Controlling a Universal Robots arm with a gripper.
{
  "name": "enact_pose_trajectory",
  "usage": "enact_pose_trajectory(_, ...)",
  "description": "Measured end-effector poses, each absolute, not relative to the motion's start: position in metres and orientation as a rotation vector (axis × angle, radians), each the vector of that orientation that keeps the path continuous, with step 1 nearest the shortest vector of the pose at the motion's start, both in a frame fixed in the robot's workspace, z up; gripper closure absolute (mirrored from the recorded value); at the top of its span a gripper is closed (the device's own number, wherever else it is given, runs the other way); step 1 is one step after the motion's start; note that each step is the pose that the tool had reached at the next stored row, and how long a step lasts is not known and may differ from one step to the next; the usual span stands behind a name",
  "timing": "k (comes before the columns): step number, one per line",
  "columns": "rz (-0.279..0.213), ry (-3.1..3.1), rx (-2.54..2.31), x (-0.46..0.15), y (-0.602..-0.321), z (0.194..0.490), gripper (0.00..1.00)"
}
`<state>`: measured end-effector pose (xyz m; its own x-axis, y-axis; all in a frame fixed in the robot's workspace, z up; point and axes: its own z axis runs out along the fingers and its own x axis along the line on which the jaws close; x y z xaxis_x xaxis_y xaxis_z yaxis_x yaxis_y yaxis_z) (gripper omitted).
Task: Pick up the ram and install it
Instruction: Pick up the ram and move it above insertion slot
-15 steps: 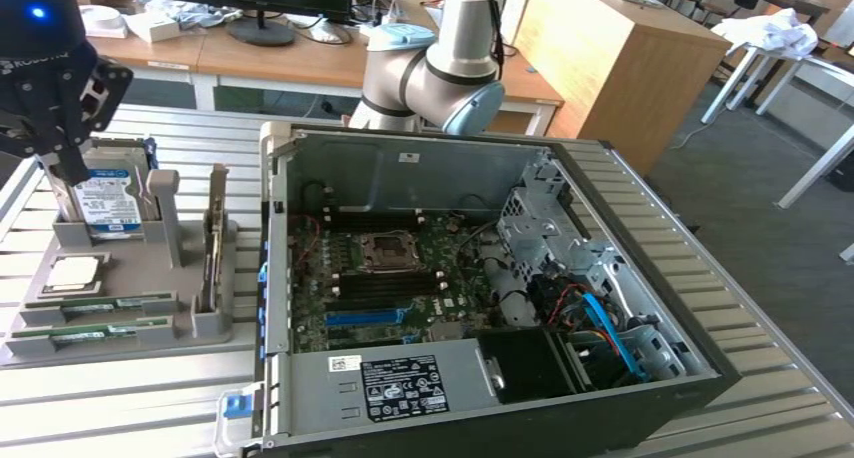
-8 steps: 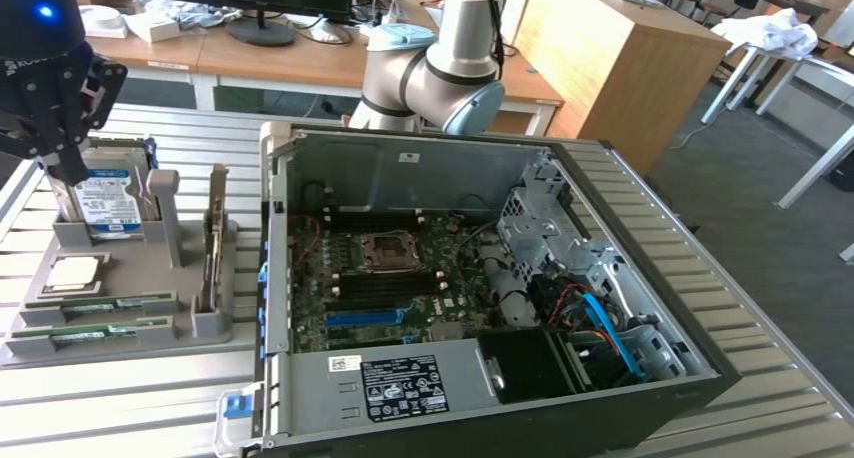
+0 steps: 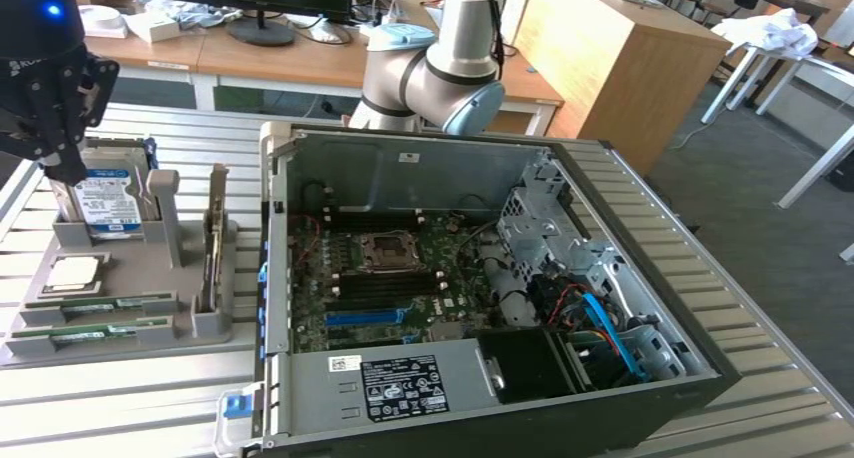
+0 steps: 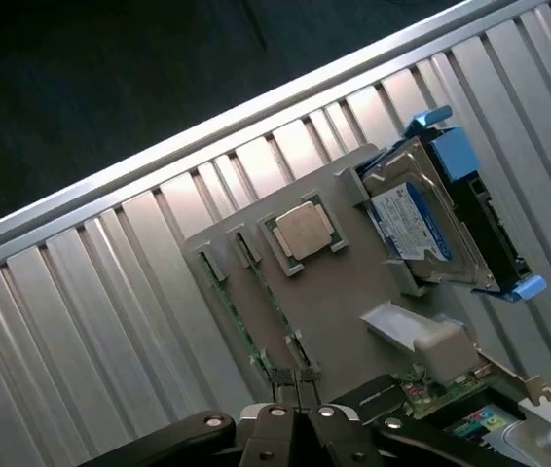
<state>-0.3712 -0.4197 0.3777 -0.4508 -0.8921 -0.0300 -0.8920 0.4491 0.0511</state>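
Two ram sticks (image 3: 94,305) stand on edge in slots at the front of a grey holder (image 3: 200,323) on the exterior view's left. My gripper (image 3: 62,170) hangs above the front of that holder, over the ram. In the wrist view the fingertips (image 4: 286,397) press together with nothing between them, and one ram stick (image 4: 237,316) runs along the holder's edge just beyond them. The open computer case (image 3: 641,268) sits in the middle with its motherboard memory slots (image 3: 387,290) exposed.
A square silver processor (image 4: 305,231) rests in the holder beside the ram. An expansion card (image 3: 214,248) stands upright in the holder's right side. The slatted metal table (image 3: 134,398) carries everything. Desks with a monitor stand behind.
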Motion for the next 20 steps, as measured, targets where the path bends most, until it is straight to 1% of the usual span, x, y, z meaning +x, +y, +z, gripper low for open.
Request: enact_pose_trajectory(20,-0.095,-2.364,2.053,-0.3712,-0.4197,0.3777,0.9)
